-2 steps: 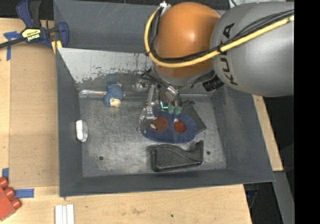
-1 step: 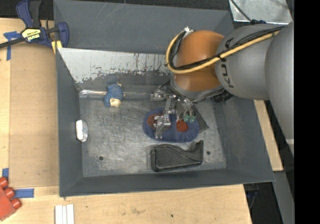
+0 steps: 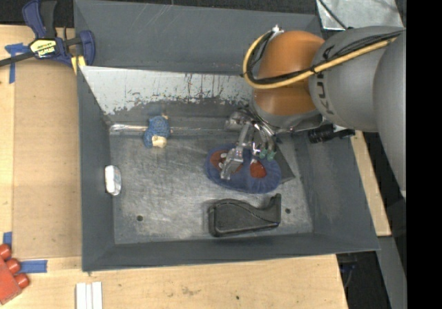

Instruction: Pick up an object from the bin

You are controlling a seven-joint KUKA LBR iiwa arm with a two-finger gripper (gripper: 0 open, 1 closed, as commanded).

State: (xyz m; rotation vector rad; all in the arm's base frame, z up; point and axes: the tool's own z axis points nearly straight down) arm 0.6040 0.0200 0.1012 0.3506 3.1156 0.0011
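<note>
We are reaching in from the right, and our hand (image 3: 240,157) is sitting low over a blue soft thing (image 3: 243,178) with red patches, which is lying on the floor of the bin (image 3: 173,193) right of the middle. We are judging this to be the thing being picked, since the hand is overlapping its upper edge. We cannot tell whether the hand is wide or narrow, nor whether it is gripping anything. The wrist is leaning inward, probably so that the hand is coming down clear of the right wall. A black wedge (image 3: 245,218) is lying just beside the blue soft thing, nearer the front wall. A small blue and cream piece (image 3: 157,131) and a pale little piece (image 3: 112,180) are lying well apart to the left, out of the way.
</note>
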